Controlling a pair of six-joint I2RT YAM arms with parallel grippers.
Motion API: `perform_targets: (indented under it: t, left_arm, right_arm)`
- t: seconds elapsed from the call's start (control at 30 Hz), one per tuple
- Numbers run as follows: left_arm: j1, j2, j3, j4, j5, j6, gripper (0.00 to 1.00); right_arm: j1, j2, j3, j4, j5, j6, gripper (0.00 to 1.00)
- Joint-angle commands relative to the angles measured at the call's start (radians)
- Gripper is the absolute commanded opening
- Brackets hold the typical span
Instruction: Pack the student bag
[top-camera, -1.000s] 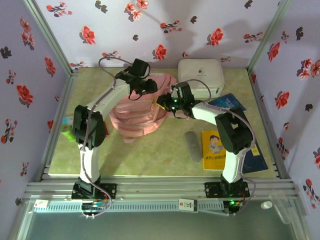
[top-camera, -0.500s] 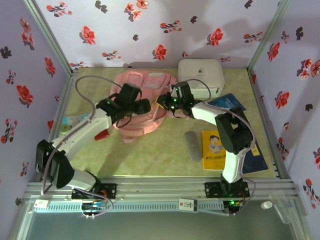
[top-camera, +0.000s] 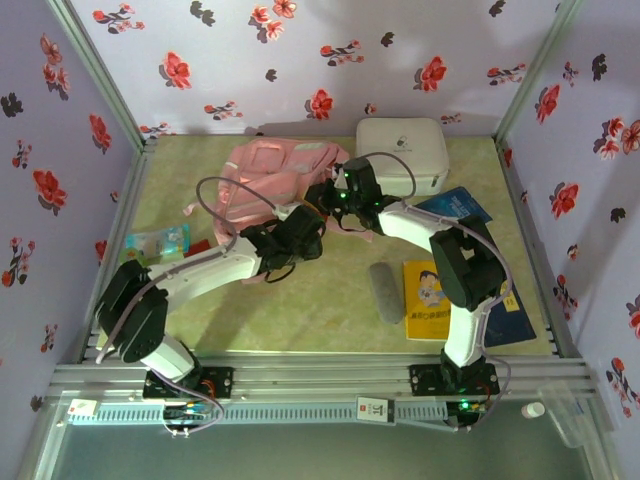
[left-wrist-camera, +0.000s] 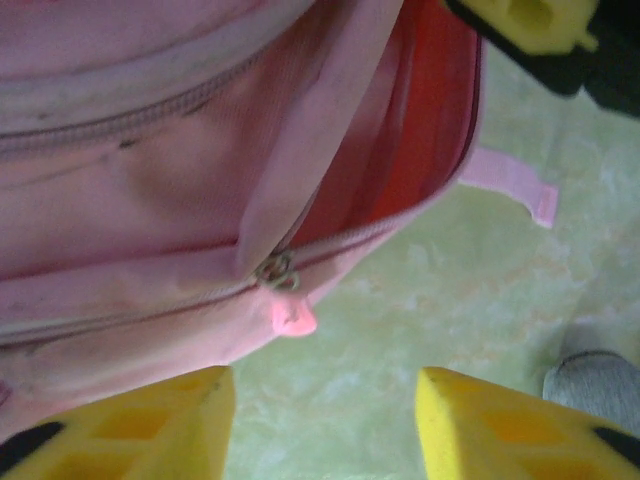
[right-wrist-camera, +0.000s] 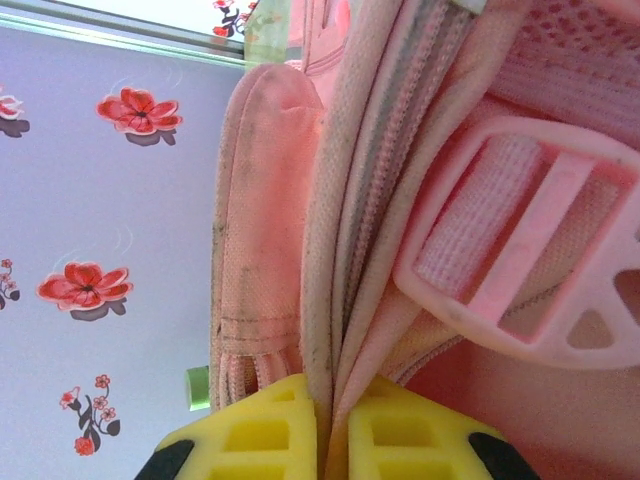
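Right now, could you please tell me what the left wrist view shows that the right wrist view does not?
Left wrist: the open left gripper over the green table, a pink zipper pull, red lining inside the open zip, and a grey object at the corner. Right wrist: the right gripper shut on a fabric seam, a pink buckle and the floral wall. Both: the student bag.

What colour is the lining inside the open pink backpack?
The lining of the backpack is red, clearest in the left wrist view.
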Motion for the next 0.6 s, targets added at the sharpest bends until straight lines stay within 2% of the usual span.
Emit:
perform_targets:
  t: [0.0,0.2,0.4,0.57]
  left_arm:
    - [-0.008,0.037,-0.001,0.041,-0.094,-0.035,0.43]
    - [-0.02,0.06,0.001,-0.012,-0.209,-0.094,0.36]
    - [-0.02,0.093,0.012,-0.013,-0.23,-0.101,0.33]
    - [-0.021,0.125,0.053,-0.098,-0.266,-0.145,0.3]
  right_arm:
    - [0.016,-0.08,0.059,0.074,-0.014,0.017,0.1]
    - [0.02,-0.085,0.066,0.075,-0.02,0.024,0.1]
    - [0.023,-0.078,0.072,0.077,-0.024,0.026,0.09]
    - [0.024,-0.075,0.072,0.081,-0.023,0.028,0.09]
